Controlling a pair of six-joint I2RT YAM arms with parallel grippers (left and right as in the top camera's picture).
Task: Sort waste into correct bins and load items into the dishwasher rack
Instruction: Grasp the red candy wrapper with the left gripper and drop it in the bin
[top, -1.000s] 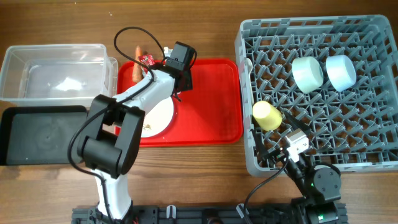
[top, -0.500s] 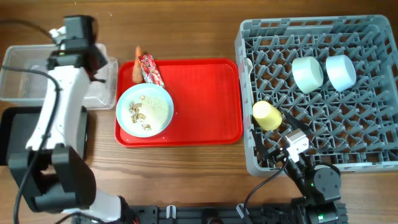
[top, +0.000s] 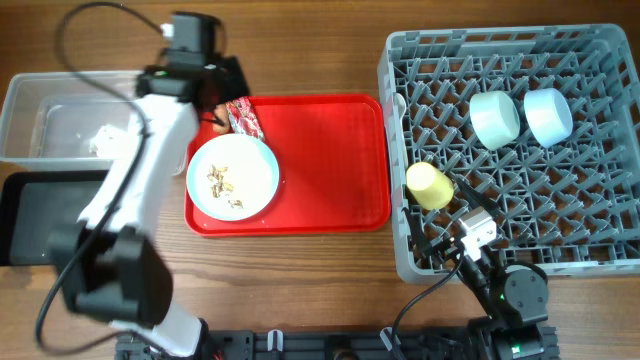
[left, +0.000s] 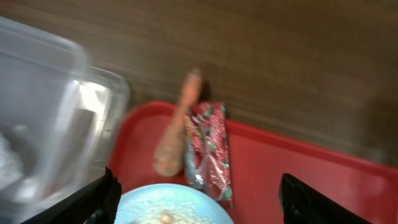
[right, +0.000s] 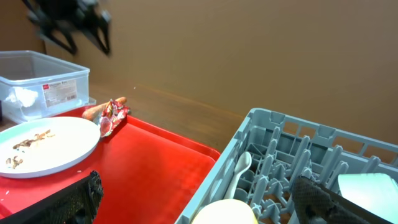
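My left gripper (top: 213, 100) hangs open and empty over the far left corner of the red tray. The orange carrot (left: 177, 134) and the red snack wrapper (left: 208, 149) lie side by side just beyond its fingers. The pale blue plate (top: 233, 177) with beige food scraps (top: 222, 185) sits under it. A crumpled white tissue (top: 100, 140) lies in the clear tub (top: 60, 95); the black tray (top: 40, 215) is in front of that. The grey rack (top: 600, 200) holds a mint-green bowl (top: 495, 118), a light blue bowl (top: 548, 115), a yellow cup (top: 430, 185) and a white spoon (right: 239, 171). My right gripper (right: 202, 205) is open at the rack's front left corner.
The red serving tray (top: 330, 160) lies between the bins and the rack, its right half bare. The left arm stretches across the tub's right end and the black tray. Brown wood table surrounds everything.
The left arm swung from the tray to the clear tub, then back to the tray's far left corner. Its jaws opened on the way. The right arm has not moved.
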